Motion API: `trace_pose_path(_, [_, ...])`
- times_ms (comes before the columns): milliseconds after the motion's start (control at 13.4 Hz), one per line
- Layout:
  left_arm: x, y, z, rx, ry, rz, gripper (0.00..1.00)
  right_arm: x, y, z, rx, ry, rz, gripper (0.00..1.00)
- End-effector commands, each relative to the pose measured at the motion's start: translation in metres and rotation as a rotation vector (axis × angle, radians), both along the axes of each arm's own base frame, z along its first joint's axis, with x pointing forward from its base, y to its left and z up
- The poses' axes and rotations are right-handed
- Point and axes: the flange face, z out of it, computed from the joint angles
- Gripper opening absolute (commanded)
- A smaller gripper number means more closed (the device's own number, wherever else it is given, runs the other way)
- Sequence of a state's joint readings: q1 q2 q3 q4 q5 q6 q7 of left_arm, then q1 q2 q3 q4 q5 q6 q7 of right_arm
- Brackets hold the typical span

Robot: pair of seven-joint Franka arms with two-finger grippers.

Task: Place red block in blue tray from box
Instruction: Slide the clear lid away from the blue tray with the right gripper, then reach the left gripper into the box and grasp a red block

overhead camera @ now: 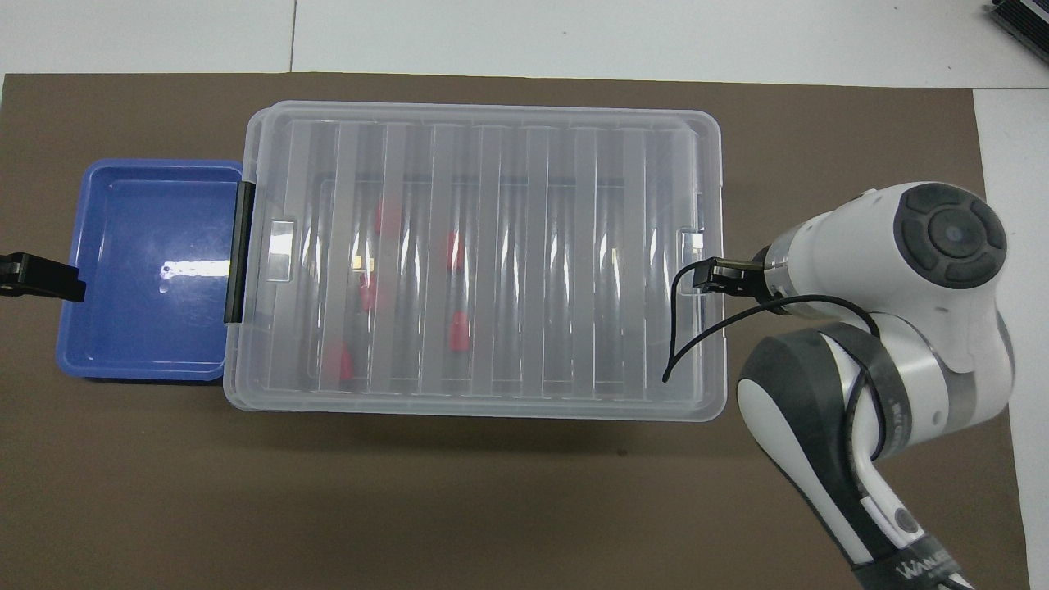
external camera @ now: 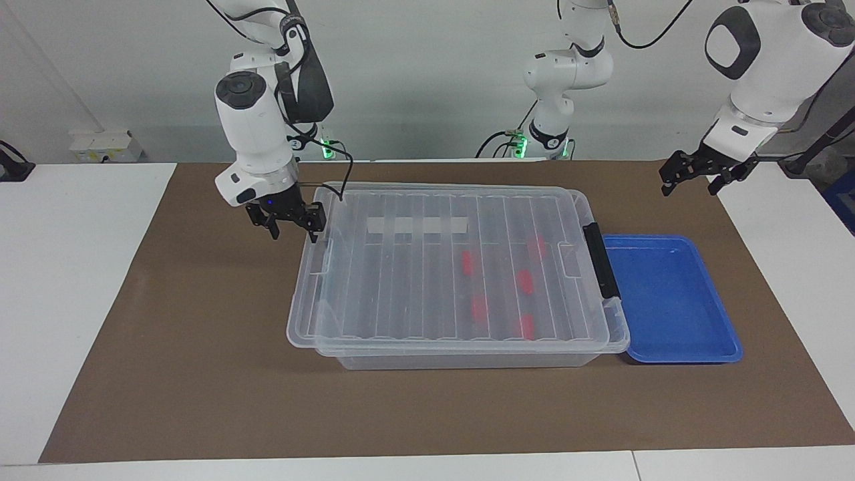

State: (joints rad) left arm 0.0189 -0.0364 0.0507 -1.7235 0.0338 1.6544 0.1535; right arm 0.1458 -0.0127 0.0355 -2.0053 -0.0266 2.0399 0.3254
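The box (external camera: 401, 280) (overhead camera: 557, 246) lies across the middle of the brown mat with its ribbed clear lid on. Several red blocks show blurred through the lid, one of them (external camera: 467, 262) (overhead camera: 452, 250) near the middle. The blue tray (external camera: 668, 294) (overhead camera: 147, 262) stands empty against the box's latch end, toward the left arm's end of the table. My right gripper (external camera: 294, 230) (overhead camera: 717, 274) is open at the box's other end. One fingertip (external camera: 312, 232) is at the lid's rim and the other is outside it. My left gripper (external camera: 691, 182) (overhead camera: 41, 279) hangs open in the air over the tray's outer edge.
A black latch (external camera: 599, 260) (overhead camera: 238, 250) clasps the box end beside the tray, and a white light reflection shows on the lid. A black cable (overhead camera: 684, 328) loops from the right wrist over the lid's corner. White tabletop borders the mat (external camera: 200, 374).
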Motion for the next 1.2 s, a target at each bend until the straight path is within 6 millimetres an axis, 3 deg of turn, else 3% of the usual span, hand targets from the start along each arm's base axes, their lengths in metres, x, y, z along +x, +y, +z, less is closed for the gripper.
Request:
trace_pose_path(0, [-0.008,0.002,0.001,0.005,-0.012,0.000,1.00,-0.008,-0.034,-0.001,0.001,0.004,0.055,0.85])
trace_pose_path(299, [-0.008,0.002,0.001,0.005,-0.008,0.001,1.00,-0.004,-0.100,-0.002,-0.008,0.019,0.145,0.87])
trace_pose_path(449, [-0.011,-0.011,0.004,0.005,0.000,-0.021,1.00,-0.005,-0.133,-0.002,-0.011,0.021,0.172,0.94])
trace_pose_path(673, [-0.011,-0.020,0.007,-0.019,-0.005,-0.027,1.00,-0.006,-0.164,-0.001,-0.015,0.019,0.204,0.94])
trace_pose_path(823, [-0.008,-0.058,0.013,-0.154,-0.034,0.161,1.00,-0.006,-0.172,-0.001,-0.017,0.014,0.212,0.94])
trace_pose_path(973, [-0.003,-0.130,0.015,-0.185,-0.102,0.356,1.00,-0.007,-0.179,0.000,-0.020,0.011,0.214,0.94])
trace_pose_path(1048, [-0.004,-0.160,0.012,-0.199,-0.121,0.382,1.00,-0.007,-0.185,0.000,-0.022,0.007,0.224,0.94])
trace_pose_path(1122, [-0.003,-0.177,0.007,-0.203,-0.123,0.391,1.00,-0.007,-0.188,0.000,-0.023,0.006,0.234,0.94])
